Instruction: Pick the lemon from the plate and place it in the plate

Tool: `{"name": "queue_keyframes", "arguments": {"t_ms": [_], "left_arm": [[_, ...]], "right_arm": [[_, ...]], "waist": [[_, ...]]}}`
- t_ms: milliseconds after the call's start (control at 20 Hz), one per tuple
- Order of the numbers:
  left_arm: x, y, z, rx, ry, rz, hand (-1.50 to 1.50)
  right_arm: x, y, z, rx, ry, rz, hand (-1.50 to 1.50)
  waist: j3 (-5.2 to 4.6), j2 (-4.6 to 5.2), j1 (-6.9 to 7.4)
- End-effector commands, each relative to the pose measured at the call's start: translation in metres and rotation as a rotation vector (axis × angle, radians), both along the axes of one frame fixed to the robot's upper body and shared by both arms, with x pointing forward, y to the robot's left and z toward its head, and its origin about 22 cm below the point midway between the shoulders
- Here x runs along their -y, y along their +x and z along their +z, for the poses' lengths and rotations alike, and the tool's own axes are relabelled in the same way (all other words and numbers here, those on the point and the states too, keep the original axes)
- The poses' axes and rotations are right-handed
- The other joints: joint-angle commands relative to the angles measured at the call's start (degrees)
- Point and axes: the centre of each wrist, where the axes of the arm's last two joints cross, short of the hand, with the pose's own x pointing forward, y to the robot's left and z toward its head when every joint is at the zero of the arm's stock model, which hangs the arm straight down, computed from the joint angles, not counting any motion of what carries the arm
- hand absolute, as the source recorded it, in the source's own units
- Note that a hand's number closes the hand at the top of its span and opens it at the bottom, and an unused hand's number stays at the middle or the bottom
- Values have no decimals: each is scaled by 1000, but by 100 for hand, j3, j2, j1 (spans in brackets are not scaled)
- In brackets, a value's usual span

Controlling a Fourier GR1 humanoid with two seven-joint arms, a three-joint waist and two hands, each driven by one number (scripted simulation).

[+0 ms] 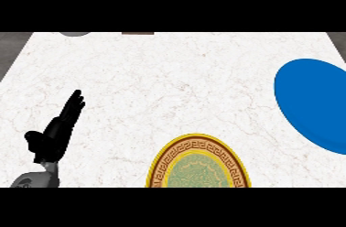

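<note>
While the left hand [57, 130] rests with fingers straight near the counter's [169, 75] left edge, a gold-rimmed plate [198, 164] sits at its near edge and a blue plate [314, 105] at its right edge; no lemon shows.

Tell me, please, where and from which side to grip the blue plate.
Probably the blue plate's left rim, coming from the counter's middle: it lies flat with no handle, so only the thin edge offers a pinch, and its right side runs out of view. The left robot hand, open, shows at far left.
</note>
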Motion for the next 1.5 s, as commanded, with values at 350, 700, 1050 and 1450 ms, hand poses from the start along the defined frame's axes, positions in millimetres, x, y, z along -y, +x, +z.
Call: {"name": "queue_keyframes", "arguments": {"t_ms": [350,700,1050,1450], "left_arm": [[16,-8,2,5,-14,-10,0],[-4,16,4,12,11,5,0],[12,4,-2,15,9,6,0],[6,1,-7,1,0,-1,0]], "right_arm": [[-85,61,-66,-17,240,-59,150],[-101,81,-79,-144,232,-132,-150],[-78,82,-54,19,540,-183,-150],[-7,29,-51,87,828,-169,-150]], "waist": [[5,-19,9],[5,15,-6],[9,10,-12],[16,43,11]]}}
